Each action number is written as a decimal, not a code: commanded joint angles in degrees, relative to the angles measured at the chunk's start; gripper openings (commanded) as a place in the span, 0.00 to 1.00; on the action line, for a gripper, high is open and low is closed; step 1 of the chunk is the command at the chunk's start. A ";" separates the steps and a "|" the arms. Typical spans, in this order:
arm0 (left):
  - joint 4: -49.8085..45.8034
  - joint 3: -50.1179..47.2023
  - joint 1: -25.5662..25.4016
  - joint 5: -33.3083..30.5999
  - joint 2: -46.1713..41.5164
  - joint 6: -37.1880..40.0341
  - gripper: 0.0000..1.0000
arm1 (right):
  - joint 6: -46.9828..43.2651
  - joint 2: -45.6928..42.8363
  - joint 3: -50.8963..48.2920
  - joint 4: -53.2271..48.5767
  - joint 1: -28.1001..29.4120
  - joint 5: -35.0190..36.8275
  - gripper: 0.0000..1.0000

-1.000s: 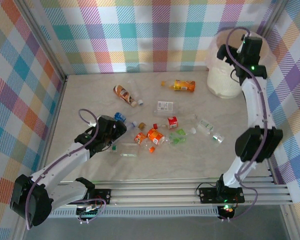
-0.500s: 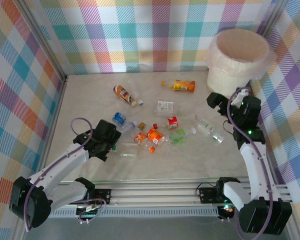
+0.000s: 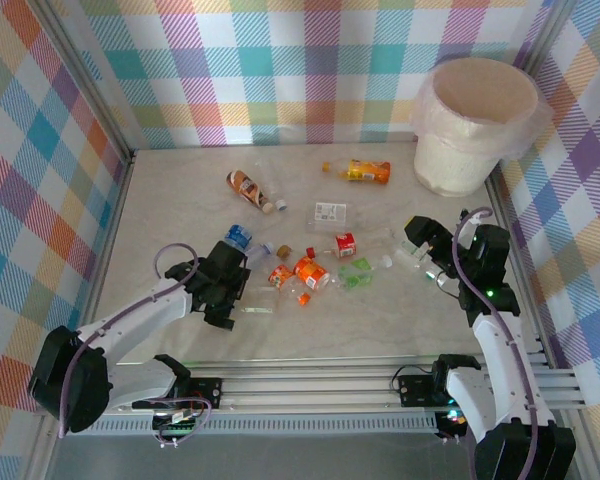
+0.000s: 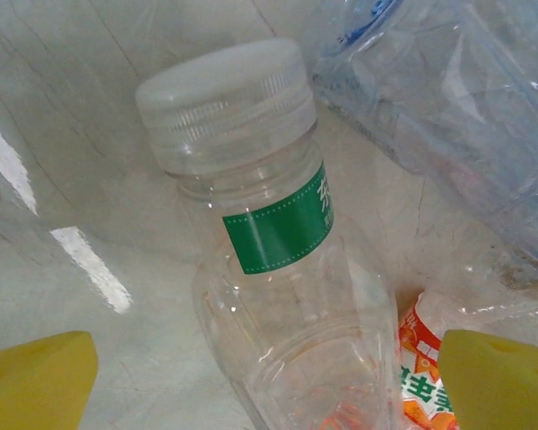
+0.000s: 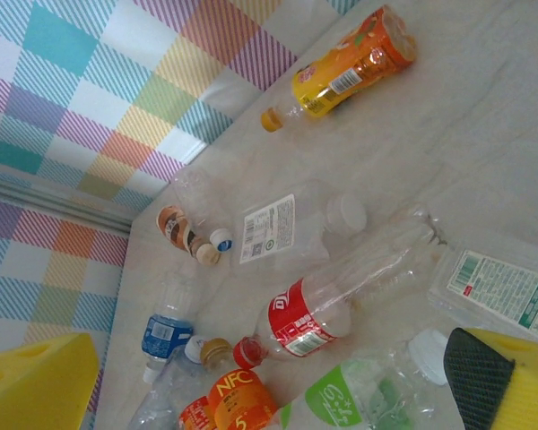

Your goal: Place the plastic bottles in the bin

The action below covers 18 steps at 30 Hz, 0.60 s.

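Several small plastic bottles lie scattered mid-table. A clear bottle with a green label and white cap (image 4: 260,224) lies on the table between the spread yellow fingers of my left gripper (image 4: 269,385), which is open and low over it (image 3: 242,292). My right gripper (image 3: 420,245) is open and empty, hovering by a clear bottle with a white-green label (image 3: 412,252). Its wrist view shows a red-label bottle (image 5: 309,318), an orange NFC bottle (image 5: 238,399), a green-label bottle (image 5: 354,394) and an orange juice bottle (image 5: 350,67). The cream bin (image 3: 450,160) stands at the far right corner.
A brown-label bottle (image 3: 245,185) and a clear bottle with a white label (image 3: 330,212) lie further back. A blue-label bottle (image 3: 239,237) sits beside my left wrist. Checked walls close the table on three sides. A metal rail (image 3: 310,385) runs along the near edge.
My right arm has swung down from above the bin to a hover well above the table by the right-hand bottles. My left gripper has shifted slightly toward the clear bottle.
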 commanded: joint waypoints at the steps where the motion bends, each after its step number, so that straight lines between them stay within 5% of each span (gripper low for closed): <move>1: 5.19 -2.26 -1.12 0.47 1.81 -6.41 0.96 | 1.58 -0.71 0.02 2.73 -0.32 -2.26 1.00; 18: 13.43 -4.96 -2.57 -3.71 7.07 -11.17 0.78 | 1.56 -2.65 -0.35 -0.44 -0.34 -6.40 1.00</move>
